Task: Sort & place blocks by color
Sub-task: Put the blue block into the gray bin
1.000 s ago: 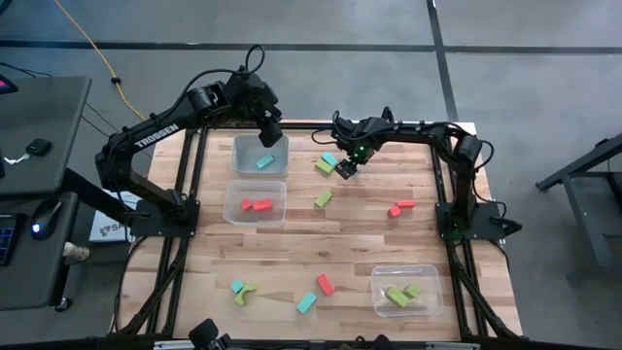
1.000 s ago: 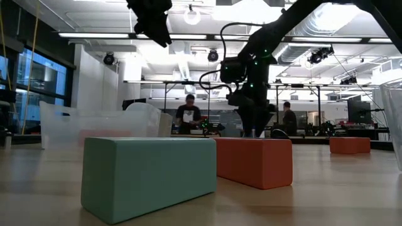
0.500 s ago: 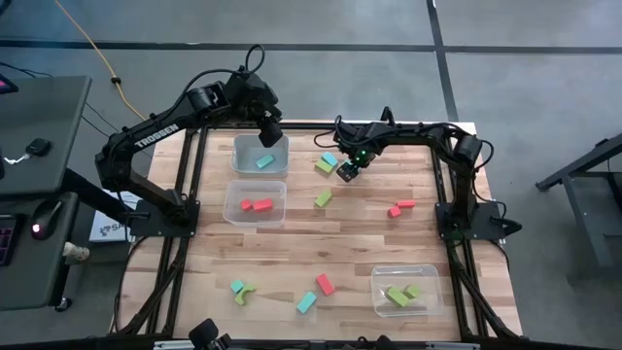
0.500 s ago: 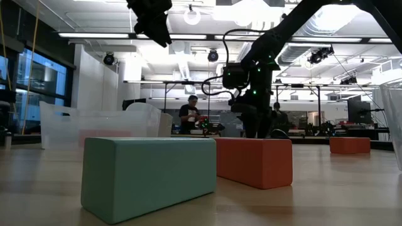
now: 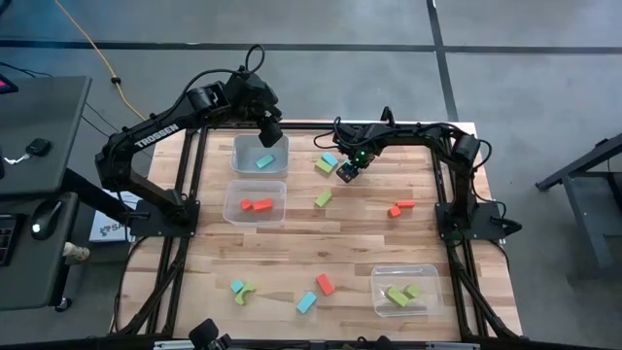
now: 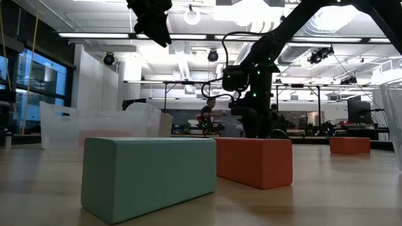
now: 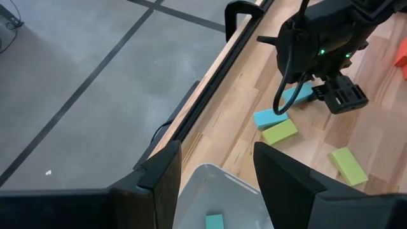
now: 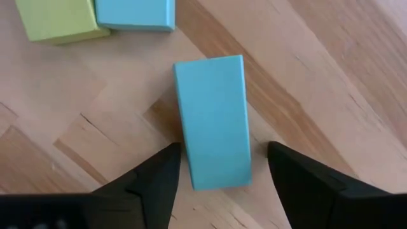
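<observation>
My right pincer (image 8: 219, 168) stands released astride a blue block (image 8: 213, 121) on the plank table (image 5: 350, 228), not clamping it. My left pincer (image 7: 216, 166) hangs released above a clear bin (image 5: 260, 154). A person (image 6: 210, 114) stands far behind.

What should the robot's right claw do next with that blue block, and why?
Probably close the right gripper on the cyan-blue rectangular block. Its fingers stand apart on either side of the block's near end, low over the wooden table, not yet touching it. The left gripper waits over the clear plastic bin.
</observation>
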Controlling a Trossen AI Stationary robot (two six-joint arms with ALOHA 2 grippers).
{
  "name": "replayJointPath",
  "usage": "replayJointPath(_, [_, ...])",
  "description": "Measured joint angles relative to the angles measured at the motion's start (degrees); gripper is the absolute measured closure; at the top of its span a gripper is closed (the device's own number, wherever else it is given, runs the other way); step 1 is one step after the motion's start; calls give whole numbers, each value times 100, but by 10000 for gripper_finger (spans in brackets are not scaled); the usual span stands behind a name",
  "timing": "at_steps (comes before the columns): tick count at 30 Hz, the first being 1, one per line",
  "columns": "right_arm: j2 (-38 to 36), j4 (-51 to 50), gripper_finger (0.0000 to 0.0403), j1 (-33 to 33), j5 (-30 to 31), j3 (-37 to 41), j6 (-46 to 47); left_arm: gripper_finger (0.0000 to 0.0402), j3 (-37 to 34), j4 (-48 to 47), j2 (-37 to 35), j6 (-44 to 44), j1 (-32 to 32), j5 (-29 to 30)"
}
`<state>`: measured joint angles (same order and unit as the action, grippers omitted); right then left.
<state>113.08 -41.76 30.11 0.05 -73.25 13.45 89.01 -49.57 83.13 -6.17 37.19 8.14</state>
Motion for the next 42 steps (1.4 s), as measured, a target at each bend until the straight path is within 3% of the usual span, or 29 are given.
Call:
replayJointPath(7, [17,-9,203,-17,22,-11,111,229,0,-1,0,0,0,0])
replayJointPath(15, [-7,-95,300,-17,-11,-11,176,229,0,-1,0,10,0,-2])
replayJointPath(23, [13,-383,301,-17,-76,-155,198,229,0,-1,0,17,0,-2])
replayJointPath(34, [15,-1115,301,-275,-114,-1218,106,229,0,-50,0,513,64,-32])
replayJointPath(42, [8,-1685,301,-635,317,-2391,-99,229,0,-345,-2,1182,605,-727])
